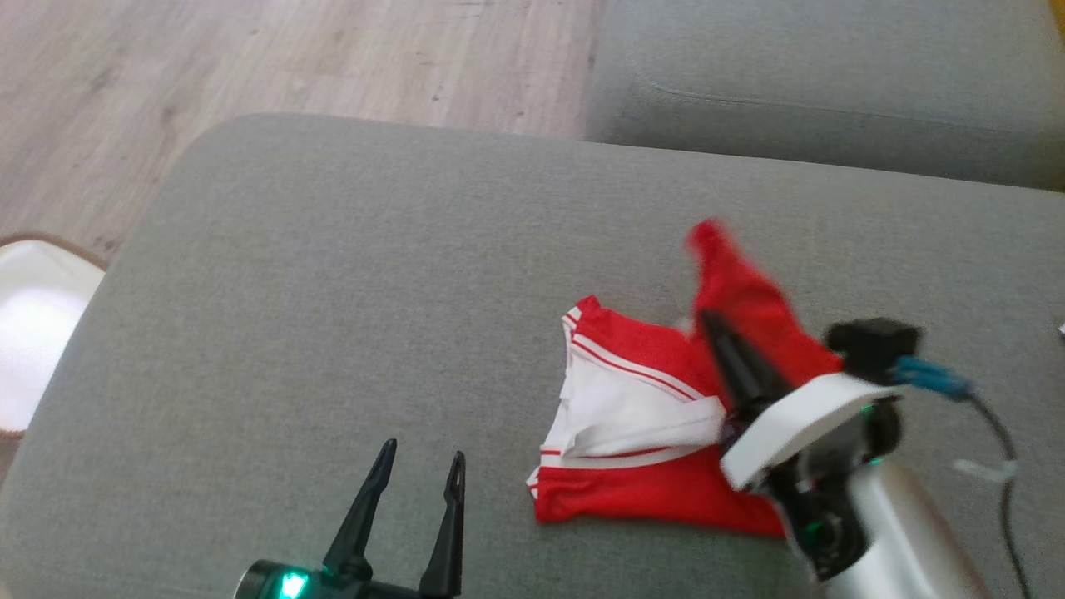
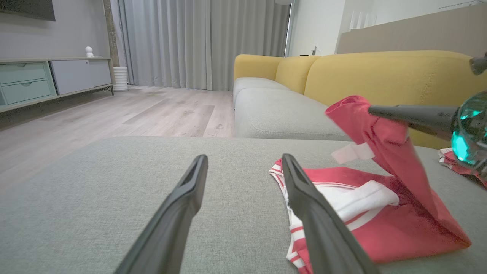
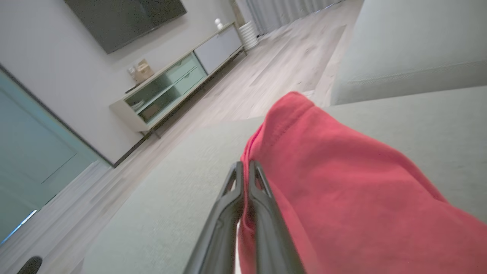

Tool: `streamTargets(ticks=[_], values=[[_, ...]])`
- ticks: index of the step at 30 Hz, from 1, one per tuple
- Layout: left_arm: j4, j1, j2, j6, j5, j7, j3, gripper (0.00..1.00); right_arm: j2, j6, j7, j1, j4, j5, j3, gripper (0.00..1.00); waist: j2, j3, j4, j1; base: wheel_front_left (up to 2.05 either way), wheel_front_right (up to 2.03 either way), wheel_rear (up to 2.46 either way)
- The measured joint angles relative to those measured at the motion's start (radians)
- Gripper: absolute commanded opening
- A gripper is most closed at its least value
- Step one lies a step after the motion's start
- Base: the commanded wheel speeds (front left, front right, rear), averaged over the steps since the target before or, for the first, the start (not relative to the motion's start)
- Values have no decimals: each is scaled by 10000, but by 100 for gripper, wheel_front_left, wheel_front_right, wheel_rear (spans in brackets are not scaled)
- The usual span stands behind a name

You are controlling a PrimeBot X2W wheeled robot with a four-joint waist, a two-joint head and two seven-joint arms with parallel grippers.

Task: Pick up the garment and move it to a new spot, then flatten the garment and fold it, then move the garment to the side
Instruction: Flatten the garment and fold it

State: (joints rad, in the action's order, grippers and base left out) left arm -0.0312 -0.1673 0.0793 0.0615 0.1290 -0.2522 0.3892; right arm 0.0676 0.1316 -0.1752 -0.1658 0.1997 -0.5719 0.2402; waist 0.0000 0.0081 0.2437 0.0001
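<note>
Nearest, at the near left, the left end effector [image 1: 423, 453] hovers low over the grey cushion [image 1: 333, 291], its two dark fingers spread apart and holding nothing. Just right of it lies the garment [image 1: 632, 491], a red pair of shorts with white panels and red-and-white striped trim, sitting right of centre on the cushion. Most of the cloth rests flat and partly folded over itself, with a white band across its middle. The right end effector [image 1: 714, 329] reaches in from the near right with its fingers clenched together on a red part of the garment. That part is lifted off the cushion into a raised peak, while the rest trails down to the flat cloth below. At the far left edge, beside the cushion, stands a brown-rimmed basket [image 1: 52, 242] with a white lining. Beyond the cushion lies pale wooden floor [image 1: 250, 58], and at the far right is a grey sofa seat [image 1: 832, 83] with a yellow back [image 2: 380, 72].
</note>
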Motion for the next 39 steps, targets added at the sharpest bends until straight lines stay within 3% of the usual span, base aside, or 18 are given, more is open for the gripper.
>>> streamTargets(ticks=[8,15,16,17,21,26,30,34,39], values=[[-50,1,-63,-88,-69,0,-25,100,-56,0,48,-76,872,-303,2013,0,0,64,457,0,0,0,0],[-48,7,-81,-90,-71,0,-56,100,-54,0,477,-206,1674,-972,3181,0,0,175,541,0,0,0,0],[-48,7,-88,-90,-71,0,-65,100,-52,0,585,-277,1793,-1103,3336,71,0,179,532,0,0,0,0],[-46,10,-94,-90,-71,0,-79,100,-52,0,761,-351,1854,-1246,3446,100,0,172,521,0,0,0,0],[17,12,-128,-90,123,0,-339,100,-59,0,2454,-712,1994,-1367,3183,100,0,39,342,0,0,0,0],[155,-53,-138,69,1089,0,-731,100,483,0,3931,-672,1918,4,2295,100,0,-181,-116,-1,0,0,0],[437,-56,-150,274,1087,0,-993,100,1195,0,4234,32,1243,936,915,100,0,-360,-627,-1,0,0,0],[474,-116,-171,360,1028,0,-1135,100,1244,0,4263,1367,-174,1601,-750,100,0,-575,-1135,-1,0,0,0],[449,-689,-188,445,849,0,-1348,100,1239,0,4263,3184,-1066,2380,-1532,100,0,-1017,-1577,-2,0,0,0]])
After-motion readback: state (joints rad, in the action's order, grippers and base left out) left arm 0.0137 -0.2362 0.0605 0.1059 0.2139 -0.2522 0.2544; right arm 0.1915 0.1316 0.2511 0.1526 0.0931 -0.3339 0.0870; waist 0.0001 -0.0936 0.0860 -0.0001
